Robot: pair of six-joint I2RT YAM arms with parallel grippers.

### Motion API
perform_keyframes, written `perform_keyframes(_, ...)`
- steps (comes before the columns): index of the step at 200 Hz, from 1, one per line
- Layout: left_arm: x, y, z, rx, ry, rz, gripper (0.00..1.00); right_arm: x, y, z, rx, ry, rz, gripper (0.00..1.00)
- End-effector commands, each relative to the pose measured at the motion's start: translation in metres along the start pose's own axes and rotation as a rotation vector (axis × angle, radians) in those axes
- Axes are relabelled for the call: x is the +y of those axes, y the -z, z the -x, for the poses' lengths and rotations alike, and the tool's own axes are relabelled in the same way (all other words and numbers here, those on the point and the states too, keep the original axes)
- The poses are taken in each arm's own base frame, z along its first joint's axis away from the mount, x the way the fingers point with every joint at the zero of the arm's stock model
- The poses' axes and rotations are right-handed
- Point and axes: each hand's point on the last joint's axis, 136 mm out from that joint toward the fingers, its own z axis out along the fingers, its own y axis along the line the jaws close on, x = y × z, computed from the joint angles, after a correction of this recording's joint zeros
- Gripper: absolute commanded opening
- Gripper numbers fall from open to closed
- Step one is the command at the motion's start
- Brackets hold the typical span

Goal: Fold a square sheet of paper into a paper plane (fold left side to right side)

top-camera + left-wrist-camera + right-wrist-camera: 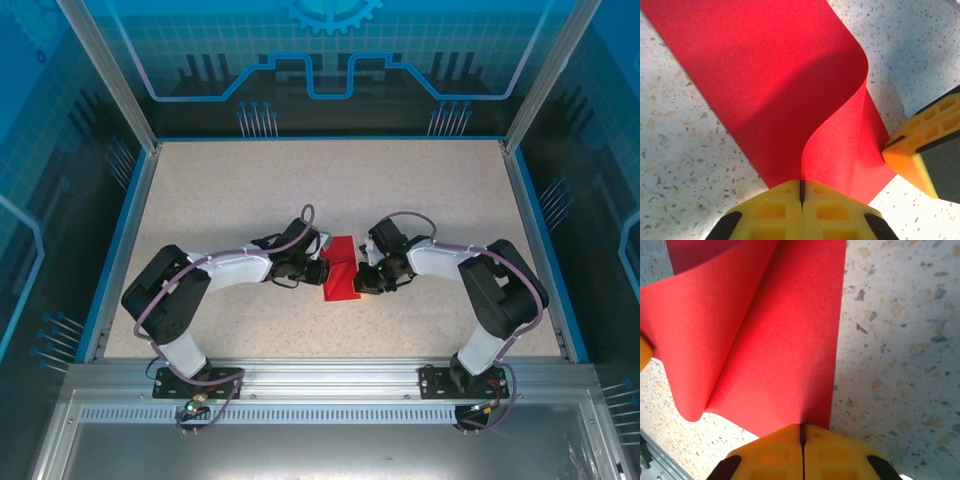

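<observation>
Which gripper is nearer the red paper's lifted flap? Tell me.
Left. The left gripper pinches the red paper's lifted flap; the right gripper rests shut at the flat layer's edge, beside it.

We see the square sheet of paper (pixel 341 270) in plain bright red, lying on a beige table (pixel 220 190) speckled with dark flecks. The left claw (pixel 802 190) and right claw (pixel 802 432) are yellow with black pads.

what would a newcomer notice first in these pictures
The bright red square sheet of paper at the table's middle stands out against the pale speckled top. In the left wrist view one layer curls over, its edge running into the seam of the left gripper's shut yellow fingers. The right gripper, also shut, meets the opposite edge.
</observation>
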Motion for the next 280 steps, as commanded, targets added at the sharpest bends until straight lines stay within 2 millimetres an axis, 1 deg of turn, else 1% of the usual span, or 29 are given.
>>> perform_keyframes(1,0.004,-0.003,0.006,0.010,-0.014,0.010,0.00,-0.011,-0.006,-0.015,0.063,-0.006,-0.065,0.06)
perform_keyframes(52,0.009,-0.014,0.005,0.034,-0.008,0.021,0.00,-0.011,-0.007,-0.017,0.072,-0.001,-0.070,0.06)
perform_keyframes(112,0.015,-0.018,0.003,0.048,-0.003,0.048,0.00,-0.011,-0.007,-0.017,0.078,0.003,-0.072,0.07)
perform_keyframes(161,0.017,-0.018,0.004,0.049,-0.005,0.059,0.00,-0.012,-0.007,-0.018,0.081,0.002,-0.075,0.07)
perform_keyframes(208,0.020,-0.015,0.001,0.054,-0.006,0.073,0.00,-0.011,-0.008,-0.018,0.086,0.004,-0.075,0.07)
perform_keyframes(280,0.021,-0.017,0.001,0.056,-0.009,0.080,0.00,-0.011,-0.009,-0.018,0.091,0.006,-0.076,0.07)
